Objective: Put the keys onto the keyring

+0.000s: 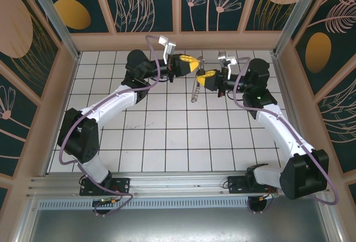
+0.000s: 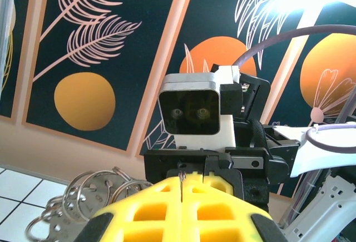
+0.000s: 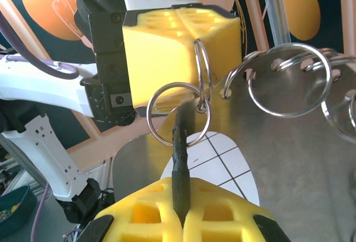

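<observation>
**Operator:** How many pieces are in play, and where?

**Observer:** You have one key [image 3: 178, 164] and one keyring [image 1: 195, 92]. From overhead, your two grippers meet tip to tip toward twelve o'clock of the white tiled tabletop [image 1: 167, 136], lifted off it. The keyring dangles from that meeting point toward six o'clock as a narrow silvery strand.

**Operator:** What is each gripper doing?

**Observer:** Your left gripper [image 1: 193, 65] has its yellow fingers pressed together on the keyring. In the right wrist view, a split ring [image 3: 200, 67] sits at the seam of those fingers. Your right gripper [image 1: 202, 77] is clamped on the key, whose black body stands edge-on out of the seam between the yellow pads and points to twelve o'clock.

**Operator:** How many rings can you count?

**Observer:** In the right wrist view you can make out at least four. One is the ring in the left gripper. A smaller one [image 3: 149, 117] circles the key's upper end. A large one [image 3: 288, 114] lies at two o'clock from the key, threaded through holes in the keyring's flat metal band [image 3: 289, 158]. More are cut off at the three o'clock edge. In the left wrist view a bunch of rings [image 2: 92, 194] overlaps at nine o'clock of the left gripper, too tangled for an exact count.
</observation>
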`<move>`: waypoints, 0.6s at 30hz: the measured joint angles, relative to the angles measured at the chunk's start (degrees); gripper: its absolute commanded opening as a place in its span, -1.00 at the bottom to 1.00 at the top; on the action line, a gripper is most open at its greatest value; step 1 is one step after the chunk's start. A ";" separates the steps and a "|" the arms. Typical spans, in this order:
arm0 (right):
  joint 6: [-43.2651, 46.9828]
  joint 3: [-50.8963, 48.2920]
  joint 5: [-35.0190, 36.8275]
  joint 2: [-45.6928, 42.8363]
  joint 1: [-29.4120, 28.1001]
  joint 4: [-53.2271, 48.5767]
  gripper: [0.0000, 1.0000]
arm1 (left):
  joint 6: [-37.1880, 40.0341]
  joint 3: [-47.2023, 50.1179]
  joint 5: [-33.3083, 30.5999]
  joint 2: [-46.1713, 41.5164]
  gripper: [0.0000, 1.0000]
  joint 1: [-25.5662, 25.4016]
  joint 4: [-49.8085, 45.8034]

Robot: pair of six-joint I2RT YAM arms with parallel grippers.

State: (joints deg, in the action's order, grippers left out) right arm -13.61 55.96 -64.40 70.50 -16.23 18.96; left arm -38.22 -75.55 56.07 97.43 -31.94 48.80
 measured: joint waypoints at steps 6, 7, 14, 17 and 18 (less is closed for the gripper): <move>1.40 -0.50 0.28 0.00 -0.81 -0.92 -1.00 | -0.09 0.28 0.09 -0.35 -1.00 -0.07 0.66; 1.70 -0.66 0.31 0.00 -0.83 -1.03 -1.00 | -0.07 0.35 0.22 -0.39 -1.00 -0.13 0.63; 3.23 -1.86 0.50 0.00 -0.92 -1.42 -1.00 | -0.07 0.87 0.42 -0.42 -1.00 -0.37 0.02; 3.21 -1.97 0.52 0.04 -1.27 -1.33 -1.00 | -0.13 0.98 0.46 -0.42 -1.00 -0.37 0.00; 3.21 -1.97 0.66 0.15 -1.57 -1.20 -1.00 | -0.26 0.98 0.46 -0.42 -1.00 -0.37 0.00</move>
State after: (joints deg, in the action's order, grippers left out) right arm -10.39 54.00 -63.75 70.65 -17.80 17.76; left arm -38.48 -74.56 56.53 97.01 -32.32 48.80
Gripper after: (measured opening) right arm 0.051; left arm 0.045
